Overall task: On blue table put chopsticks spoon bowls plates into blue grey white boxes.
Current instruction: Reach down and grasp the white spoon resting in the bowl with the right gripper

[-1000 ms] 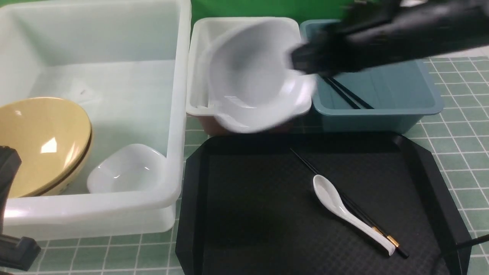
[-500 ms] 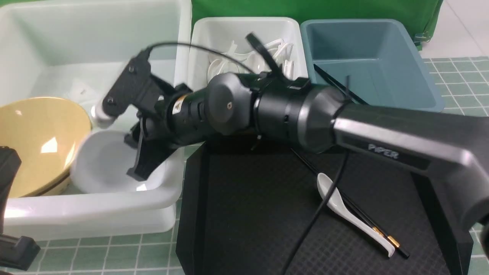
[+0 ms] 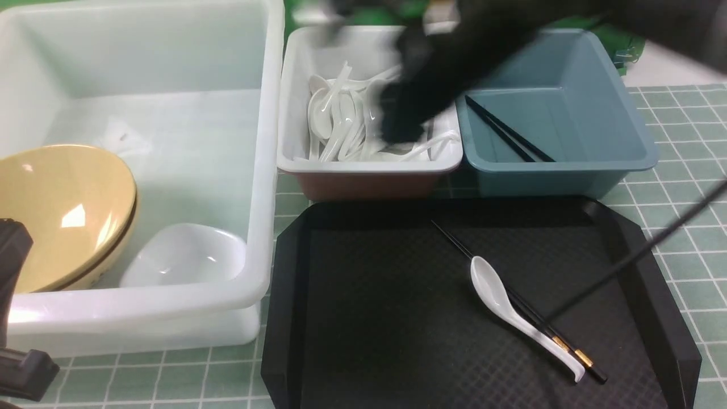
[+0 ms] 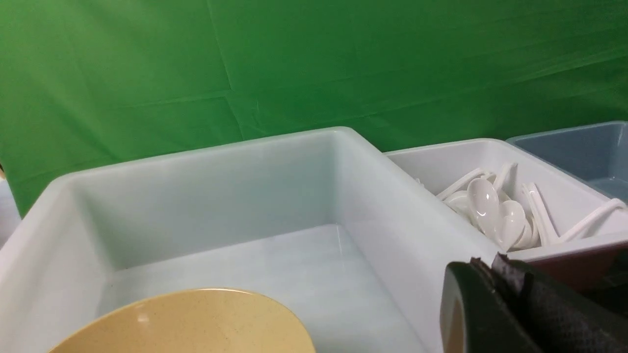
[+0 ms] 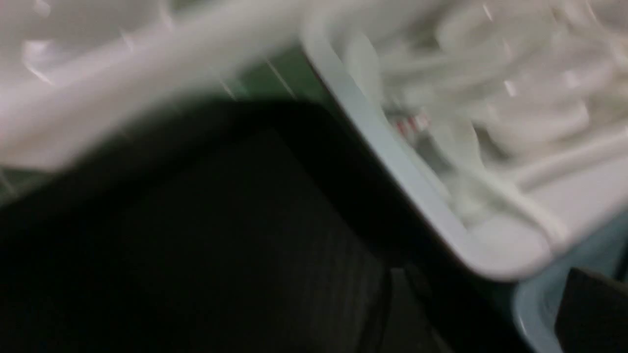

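A white spoon lies on a pair of black chopsticks on the black tray. The large white bin holds tan bowls and white plates. The small white tub holds several spoons. The blue-grey tub holds chopsticks. My right gripper is a blur above the small tub's right side, empty, with its jaws apart; one of its fingers shows in the right wrist view. My left gripper is shut and empty beside the bin's near wall.
The green-tiled table shows around the tray and tubs. A black cable hangs across the tray's right corner. My left gripper is held at the near left, before the bin. A green cloth hangs behind the tubs.
My right arm carried a white plate left into the large bin, let it go on the plate there, then swung back right over the small tub. The left arm has not moved.
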Robot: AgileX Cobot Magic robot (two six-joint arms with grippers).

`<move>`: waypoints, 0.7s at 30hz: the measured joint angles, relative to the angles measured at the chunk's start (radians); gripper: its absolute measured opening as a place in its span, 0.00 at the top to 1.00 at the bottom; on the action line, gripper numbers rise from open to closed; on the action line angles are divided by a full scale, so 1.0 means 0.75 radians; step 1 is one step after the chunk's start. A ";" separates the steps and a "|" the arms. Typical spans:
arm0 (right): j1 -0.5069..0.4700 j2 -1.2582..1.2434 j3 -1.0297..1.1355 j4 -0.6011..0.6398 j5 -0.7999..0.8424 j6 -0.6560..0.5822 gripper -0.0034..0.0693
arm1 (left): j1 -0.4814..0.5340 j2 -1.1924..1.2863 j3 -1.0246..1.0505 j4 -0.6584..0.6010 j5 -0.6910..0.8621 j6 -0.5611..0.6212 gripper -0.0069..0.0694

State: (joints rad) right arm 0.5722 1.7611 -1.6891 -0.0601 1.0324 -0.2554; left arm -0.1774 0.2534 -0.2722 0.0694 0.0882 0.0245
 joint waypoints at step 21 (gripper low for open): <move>-0.162 -0.035 0.951 0.518 -0.760 -0.133 0.43 | 0.000 0.000 0.092 -0.004 -0.151 -0.008 0.90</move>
State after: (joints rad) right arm 0.4506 1.7346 -0.9757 0.3284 0.4626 -0.3551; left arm -0.1774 0.2534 -0.2030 0.0665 -0.0247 0.0187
